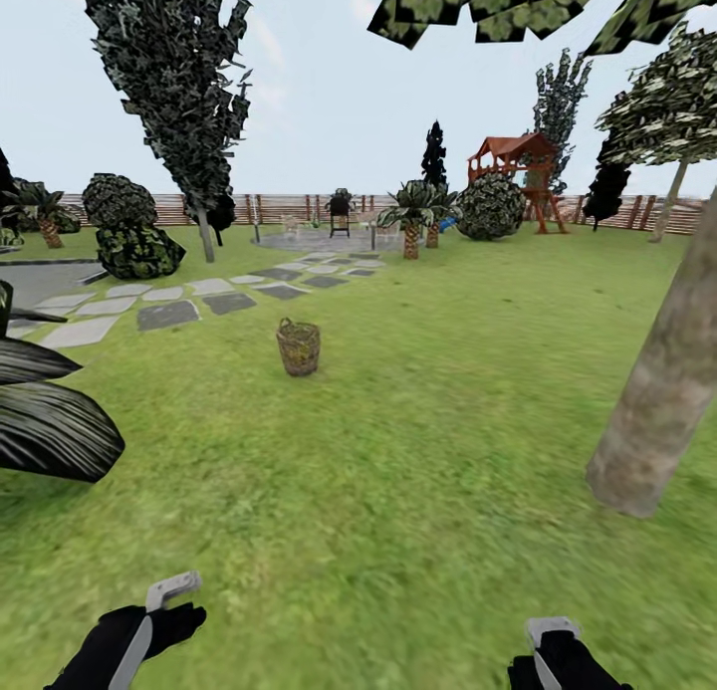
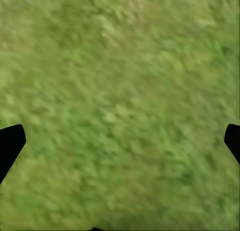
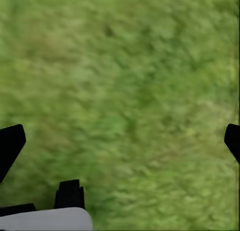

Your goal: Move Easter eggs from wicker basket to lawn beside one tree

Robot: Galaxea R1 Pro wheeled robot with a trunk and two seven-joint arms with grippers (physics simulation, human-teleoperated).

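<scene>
Far ahead of both grippers, basket (image 1: 298, 346) set upright on lawn (image 1: 418, 451), left gripper (image 2: 120, 141) and right gripper (image 3: 120, 141) spread wide over bare grass, trunk (image 1: 662, 381) seen beyond right gripper.

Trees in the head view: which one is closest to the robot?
The thick, leaning, grey-brown bare trunk at the right; the other trees stand back by the wooden fence.

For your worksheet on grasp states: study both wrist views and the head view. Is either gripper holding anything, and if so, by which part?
Nothing is held. The left gripper and right gripper are both open over bare lawn; the wicker basket stands far ahead, untouched.
</scene>
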